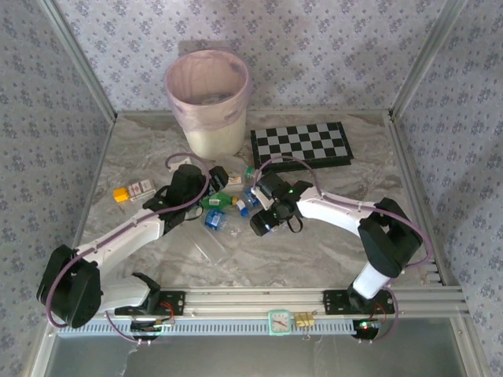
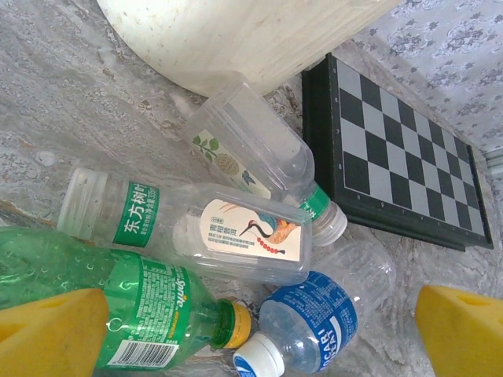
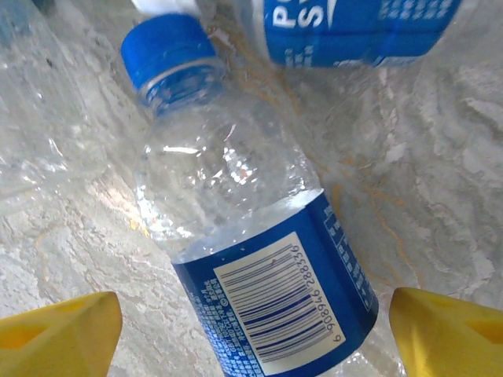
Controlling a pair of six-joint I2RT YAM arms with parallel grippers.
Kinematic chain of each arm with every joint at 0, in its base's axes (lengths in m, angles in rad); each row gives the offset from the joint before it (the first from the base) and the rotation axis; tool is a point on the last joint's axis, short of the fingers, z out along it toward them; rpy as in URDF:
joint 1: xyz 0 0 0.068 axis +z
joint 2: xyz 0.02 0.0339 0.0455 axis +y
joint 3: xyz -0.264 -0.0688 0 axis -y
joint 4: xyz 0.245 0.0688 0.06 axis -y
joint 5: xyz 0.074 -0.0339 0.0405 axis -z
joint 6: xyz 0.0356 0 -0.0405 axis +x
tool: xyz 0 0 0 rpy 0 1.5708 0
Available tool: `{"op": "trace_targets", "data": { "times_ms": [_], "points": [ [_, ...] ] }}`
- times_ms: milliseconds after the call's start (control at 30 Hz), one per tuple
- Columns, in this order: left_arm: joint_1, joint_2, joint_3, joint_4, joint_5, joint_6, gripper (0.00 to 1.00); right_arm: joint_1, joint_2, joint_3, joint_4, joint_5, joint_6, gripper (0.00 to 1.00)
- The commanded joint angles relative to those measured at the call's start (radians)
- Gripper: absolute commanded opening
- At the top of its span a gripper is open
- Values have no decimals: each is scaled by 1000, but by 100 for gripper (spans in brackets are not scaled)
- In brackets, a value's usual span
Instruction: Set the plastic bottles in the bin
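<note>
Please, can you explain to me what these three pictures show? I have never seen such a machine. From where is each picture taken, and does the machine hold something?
These are two robot arms bolted to a table. The overhead picture looks down on both. The other two come from cameras on each wrist; the yellow pads at the bottom corners are each end effector's fingers.

On the table lie several plastic bottles, a chessboard and a tall bin with a pinkish liner.

The left end effector is open above a green bottle and clear ones. The right end effector straddles a blue-capped bottle; its fingers do not touch the bottle. Nothing is held.
</note>
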Motion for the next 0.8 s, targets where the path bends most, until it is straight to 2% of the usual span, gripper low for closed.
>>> {"op": "trace_targets", "data": {
  "times_ms": [0,300,500,667,767],
  "points": [
    [-2,3,26,15,-9,6,100,12,20,19,-47,30,-38,87],
    [-3,-13,7,14,-13,-4,100,44,83,28,-67,51,-78,79],
    [-1,-20,3,12,-20,-4,100,58,101,30,-61,59,-85,67],
    [-2,-24,9,17,-11,1,100,68,82,27,-56,52,-99,52],
    [-2,-31,14,20,-1,3,100,69,26,2,-8,18,-115,49]
  ]
}}
